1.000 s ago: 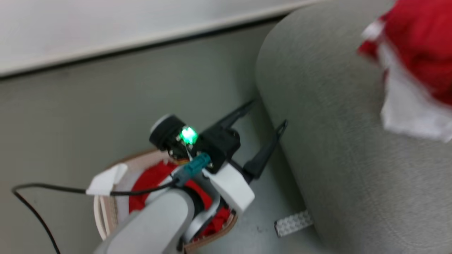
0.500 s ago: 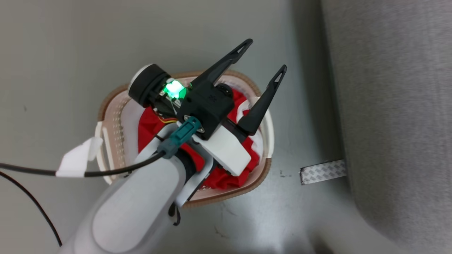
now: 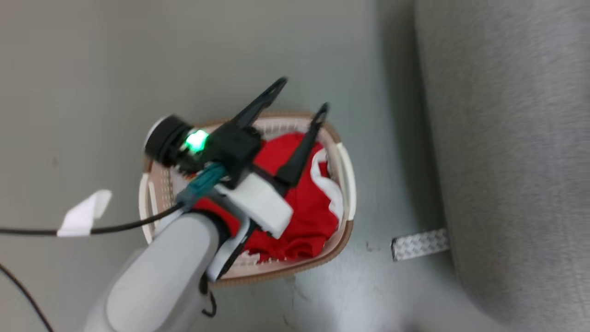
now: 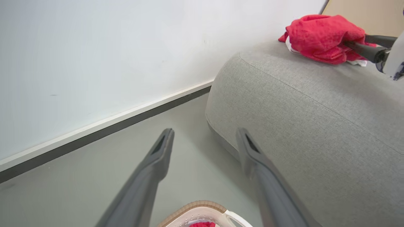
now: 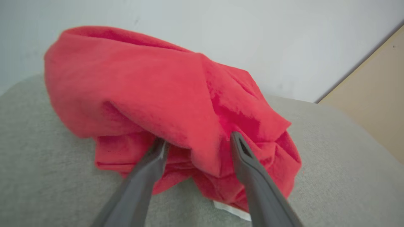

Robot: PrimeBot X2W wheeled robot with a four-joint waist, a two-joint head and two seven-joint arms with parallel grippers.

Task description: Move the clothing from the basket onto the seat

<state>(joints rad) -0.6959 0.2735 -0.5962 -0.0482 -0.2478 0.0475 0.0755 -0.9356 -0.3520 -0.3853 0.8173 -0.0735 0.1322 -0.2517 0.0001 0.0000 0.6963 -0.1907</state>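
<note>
The white basket (image 3: 343,235) with a brown rim stands on the floor, holding red clothing (image 3: 304,207) with white trim. My left gripper (image 3: 299,97) hovers over its far half, open, with nothing between its fingers; it is also in the left wrist view (image 4: 204,135) above the basket rim (image 4: 202,206). The grey seat (image 3: 507,138) rises just right of the basket. One red garment (image 5: 164,94) lies bunched on the seat (image 5: 38,176). My right gripper (image 5: 198,142) stands open, its spread fingers pushed into the garment's folds. From the left wrist, garment (image 4: 315,34) and right gripper (image 4: 356,40) sit on the seat (image 4: 300,110).
A strip of patterned tape (image 3: 419,244) lies on the floor between basket and seat. A black cable with a white tag (image 3: 83,219) trails left of my left arm. A white wall with a dark baseboard (image 4: 104,129) runs behind the seat.
The head camera has swung down from the seat to the basket. My left gripper, still open, has drifted left and lower over the basket's clothing.
</note>
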